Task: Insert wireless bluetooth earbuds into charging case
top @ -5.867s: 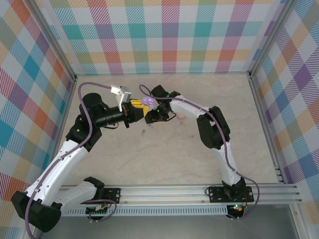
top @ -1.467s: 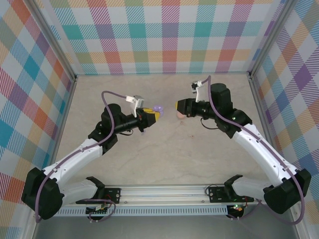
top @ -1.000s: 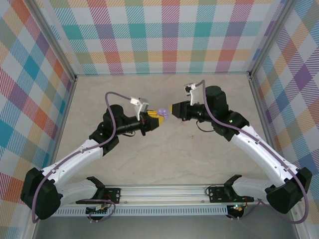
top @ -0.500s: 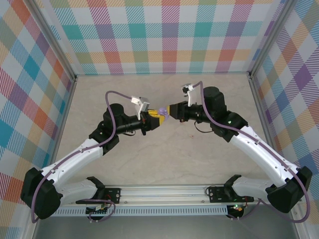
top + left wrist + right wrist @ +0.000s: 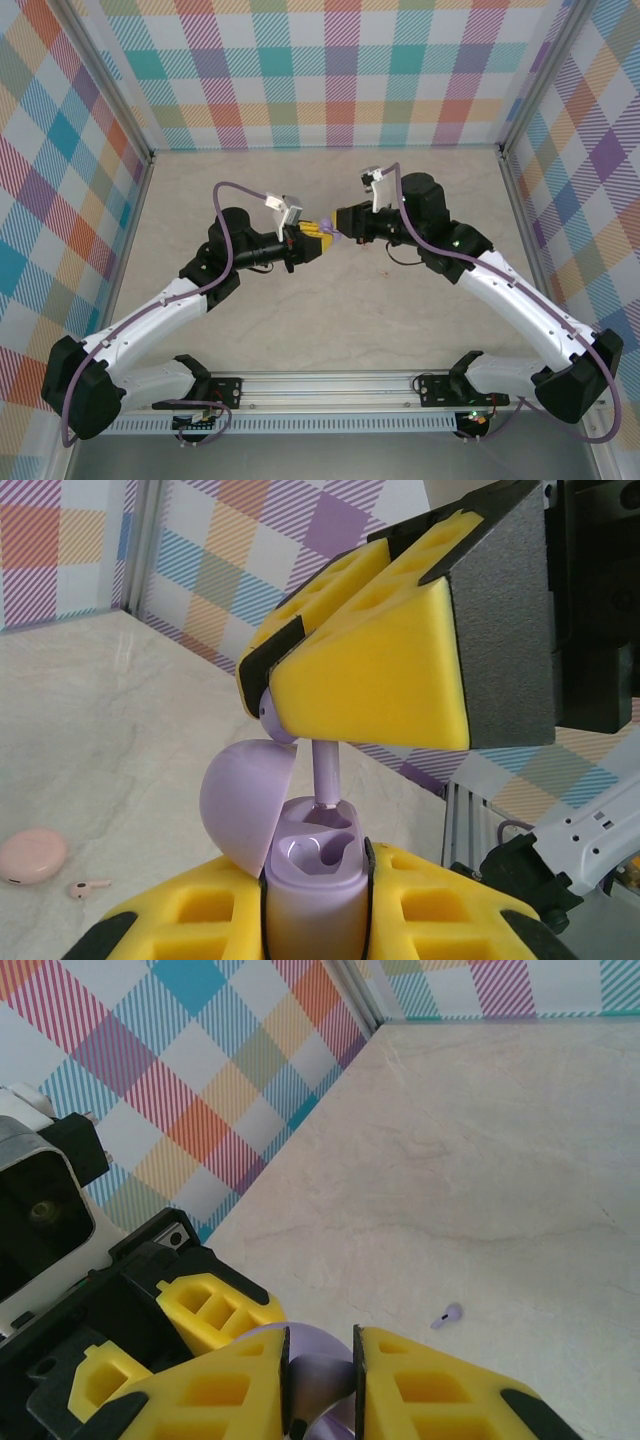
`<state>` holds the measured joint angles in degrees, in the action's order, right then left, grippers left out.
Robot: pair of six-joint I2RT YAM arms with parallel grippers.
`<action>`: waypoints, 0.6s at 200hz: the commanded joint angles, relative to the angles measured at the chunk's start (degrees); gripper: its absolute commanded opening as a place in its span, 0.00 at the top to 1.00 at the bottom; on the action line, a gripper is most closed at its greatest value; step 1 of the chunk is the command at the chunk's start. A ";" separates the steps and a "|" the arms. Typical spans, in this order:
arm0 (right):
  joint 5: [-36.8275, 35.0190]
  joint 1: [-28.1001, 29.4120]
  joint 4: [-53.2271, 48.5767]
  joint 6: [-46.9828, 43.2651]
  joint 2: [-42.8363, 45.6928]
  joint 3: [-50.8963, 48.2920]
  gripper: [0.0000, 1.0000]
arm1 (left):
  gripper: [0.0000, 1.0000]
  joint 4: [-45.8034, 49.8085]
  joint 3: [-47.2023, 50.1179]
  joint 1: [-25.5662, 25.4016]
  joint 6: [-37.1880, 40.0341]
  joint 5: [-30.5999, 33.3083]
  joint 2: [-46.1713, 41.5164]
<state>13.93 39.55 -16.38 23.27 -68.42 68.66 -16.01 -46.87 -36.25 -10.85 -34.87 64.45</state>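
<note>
L gripper [image 5: 312, 925] clamped on open purple case [image 5: 315, 858], mid-air over table centre. R gripper [image 5: 320, 1360] pinching purple earbud [image 5: 326, 770], stem tip at slot. Keep stem plumb, push straight in, avoid lid [image 5: 245, 800].

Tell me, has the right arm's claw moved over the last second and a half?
Yes. The right claw has slid left, away from the right wall, closing up to the left claw.

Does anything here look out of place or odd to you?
A purple earbud lies loose on the table, and a pink earbud lies beside the pink case, not in it. Nothing looks broken or spilled.
</note>
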 commanded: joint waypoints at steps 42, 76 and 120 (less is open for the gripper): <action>-2.35 1.45 -0.42 -2.59 -0.31 2.00 0.79 | 0.86 -0.43 -2.78 -0.66 -2.48 1.99 1.05; -3.36 1.58 -0.52 -2.92 0.39 1.56 0.78 | 0.86 0.35 -3.80 -0.66 -3.68 3.13 1.97; -5.51 1.58 -1.02 -3.35 1.02 1.12 0.79 | 0.86 -0.15 -3.93 -0.64 -4.26 3.52 2.43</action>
<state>10.17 40.73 -17.23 21.52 -68.51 69.12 -14.98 -48.73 -36.29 -14.11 -31.81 66.70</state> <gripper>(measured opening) 0.216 0.220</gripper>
